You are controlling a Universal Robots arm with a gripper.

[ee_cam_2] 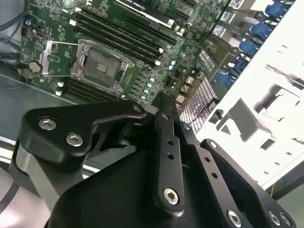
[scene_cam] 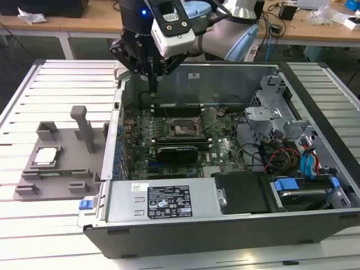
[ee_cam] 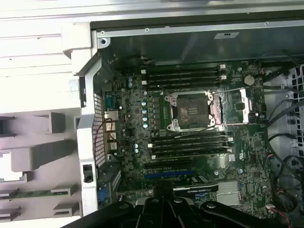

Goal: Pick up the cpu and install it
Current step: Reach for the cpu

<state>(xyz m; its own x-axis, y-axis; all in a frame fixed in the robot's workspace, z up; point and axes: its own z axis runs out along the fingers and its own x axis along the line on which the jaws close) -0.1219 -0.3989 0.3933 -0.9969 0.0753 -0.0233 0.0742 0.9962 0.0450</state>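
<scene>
- We see the gripper (scene_cam: 153, 84) hanging over the far corner of the open computer case (scene_cam: 121, 203), on the exterior view's left
- Its two fingers point down and look pressed together, and there is nothing between them
- The gripper is up above the green board (scene_cam: 225, 152) and is not touching it
- The cpu (scene_cam: 46, 156) is a small flat silver square with a pale rim
- It lies flat on the grey holder (scene_cam: 70, 166), which sits outside the case on the exterior view's left
- The cpu is well apart from the gripper, with the wall of the case between them
- The grey holder rests on the white table (scene_cam: 56, 84) with long ridges, and a grey post (scene_cam: 85, 128) stands up on it near the cpu
- Inside the case the socket (scene_cam: 183, 129) sits in the middle of the green board
- In the first wrist view the socket (ee_cam: 192, 111) is open and we can see down into its dark square middle
- Its metal lid (ee_cam: 237, 102) is flipped over to one side, just beside the socket
- Long black slots (ee_cam: 183, 76) run along both sides of the socket
- A long black card (scene_cam: 177, 151) stands just beside the socket, on the side nearer the bottom of the exterior view
- In the second wrist view the black arms of the gripper (ee_cam_2: 164, 102) come together at one tip, with the open socket (ee_cam_2: 99, 66) further off
</scene>
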